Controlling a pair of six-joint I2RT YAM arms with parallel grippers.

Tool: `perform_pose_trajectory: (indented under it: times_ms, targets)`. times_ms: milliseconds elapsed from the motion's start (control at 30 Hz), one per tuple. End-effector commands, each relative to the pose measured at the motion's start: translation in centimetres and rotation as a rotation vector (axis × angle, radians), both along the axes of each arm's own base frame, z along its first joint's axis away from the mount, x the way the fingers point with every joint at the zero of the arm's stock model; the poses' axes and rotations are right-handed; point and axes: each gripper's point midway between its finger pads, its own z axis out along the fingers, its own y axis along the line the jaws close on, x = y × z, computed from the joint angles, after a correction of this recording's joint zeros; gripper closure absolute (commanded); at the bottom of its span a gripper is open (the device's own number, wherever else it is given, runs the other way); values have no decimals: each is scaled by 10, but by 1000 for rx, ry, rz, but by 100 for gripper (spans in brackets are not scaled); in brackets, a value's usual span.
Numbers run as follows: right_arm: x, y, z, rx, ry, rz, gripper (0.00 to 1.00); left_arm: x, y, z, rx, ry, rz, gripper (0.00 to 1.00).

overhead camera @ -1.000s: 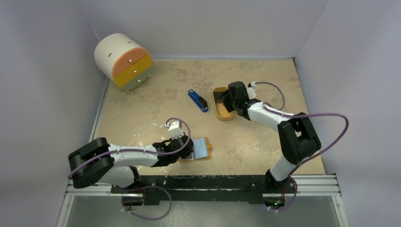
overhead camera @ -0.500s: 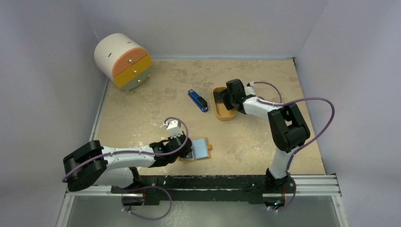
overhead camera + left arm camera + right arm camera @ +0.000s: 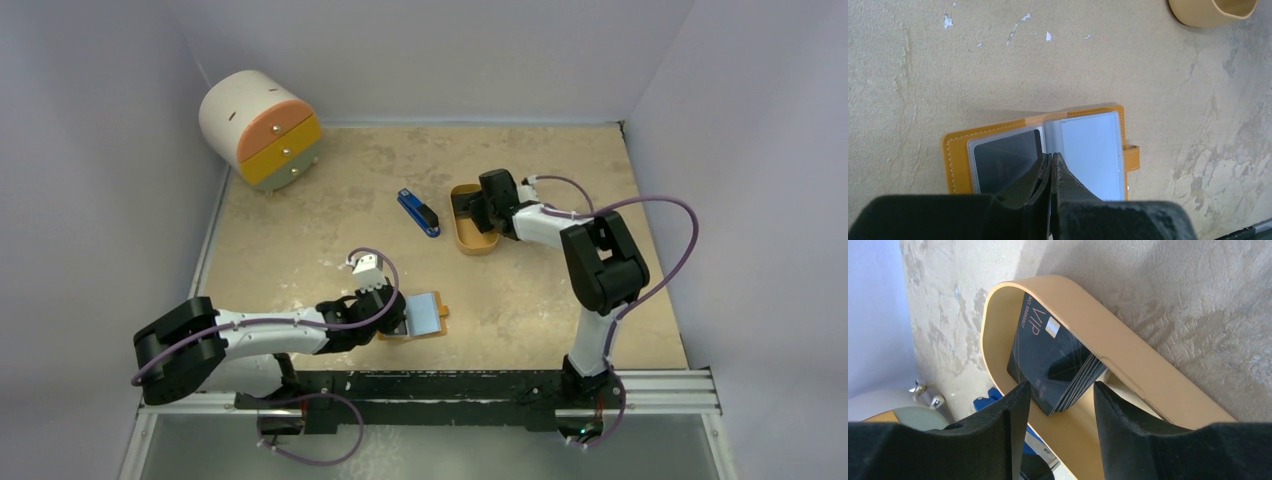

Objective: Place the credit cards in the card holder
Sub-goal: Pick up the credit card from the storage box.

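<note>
My right gripper [image 3: 1058,390] has eased closer, spread astride the credit cards [image 3: 1053,362] in the tray [image 3: 1128,365]. My left gripper [image 3: 1050,162], pressed together, pins the open card holder [image 3: 958,160].

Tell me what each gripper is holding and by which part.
Nothing visibly held. The left gripper is shut, tips at the card holder's centre fold; the right gripper stands open around the credit cards in the tray.

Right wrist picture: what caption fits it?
Open right gripper hovers over stacked dark grey-black cards in oval tan tray.
</note>
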Motion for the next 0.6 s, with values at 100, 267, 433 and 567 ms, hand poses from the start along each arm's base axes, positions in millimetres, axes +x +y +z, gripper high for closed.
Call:
perform_pose_trajectory:
  times_ms: [100,267,433,567]
  targets:
    - [12,2,11,27,-42,-11,49,7,-5,13,-27,-40,14,100]
    - [7,1,6,27,-31,-8,52,7,-4,12,-27,-38,15,100]
    - [2,0,-2,27,-14,-2,54,6,-4,10,-24,-34,17,100]
    - [-2,-1,-6,23,-6,2,55,6,-4,9,-24,-32,19,100]
